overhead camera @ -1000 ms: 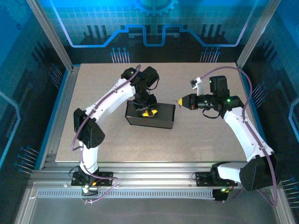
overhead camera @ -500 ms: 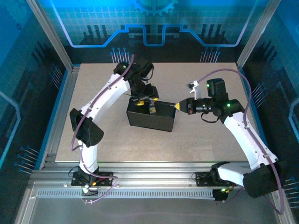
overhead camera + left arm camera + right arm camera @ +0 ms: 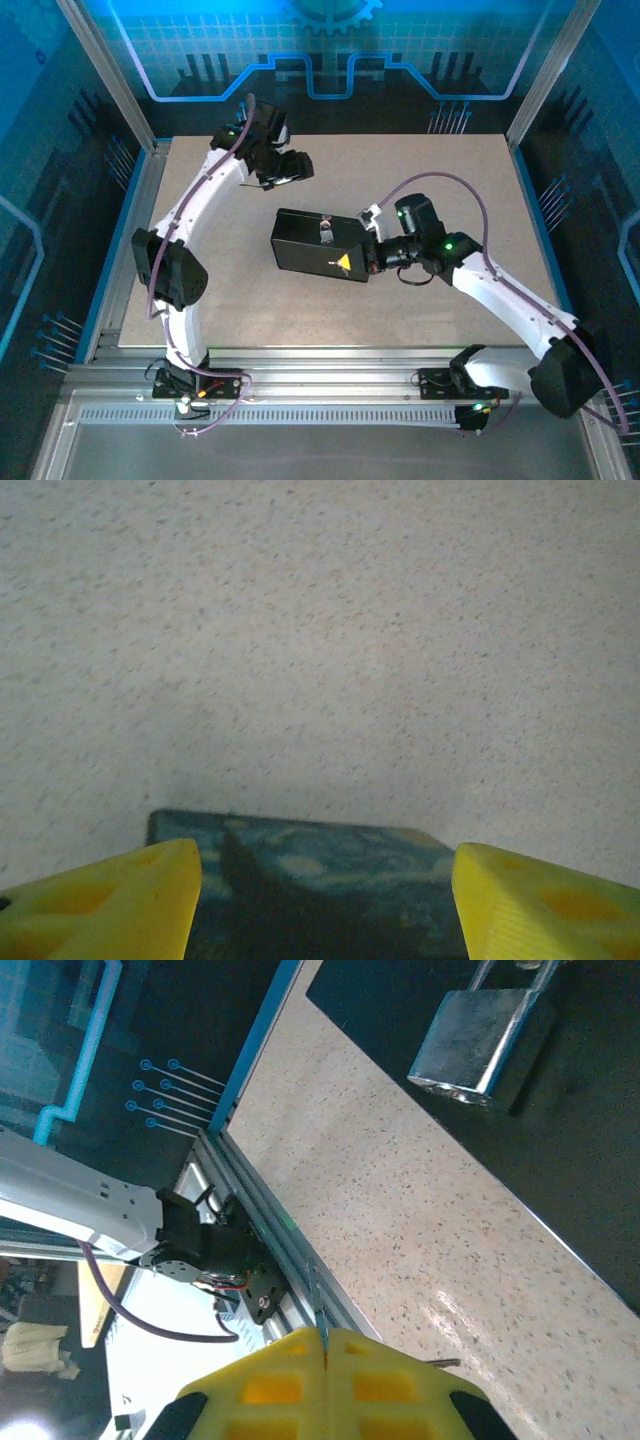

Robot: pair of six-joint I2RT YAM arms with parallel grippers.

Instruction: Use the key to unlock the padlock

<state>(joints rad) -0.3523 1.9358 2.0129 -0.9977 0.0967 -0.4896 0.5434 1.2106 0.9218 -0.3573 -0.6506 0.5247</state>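
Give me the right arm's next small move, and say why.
Probably ease the right pincer toward the padlock, lining the thin key up with its lower end. The pincer is shut with that sliver poking out, apart from the padlock, which lies on the black box. The left pincer stands open, away from the box. I cannot make out the keyhole.

Two white-and-black arms with yellow-fingered tools.
The left arm (image 3: 205, 200) and right arm (image 3: 510, 300) have white link shells, black joint housings and a purple cable (image 3: 430, 176) looped alongside each; small green lights glow on the joints. The left tool (image 3: 325, 900) and right tool (image 3: 325, 1350) carry blocky yellow fingers (image 3: 100, 905) with recessed pockets.
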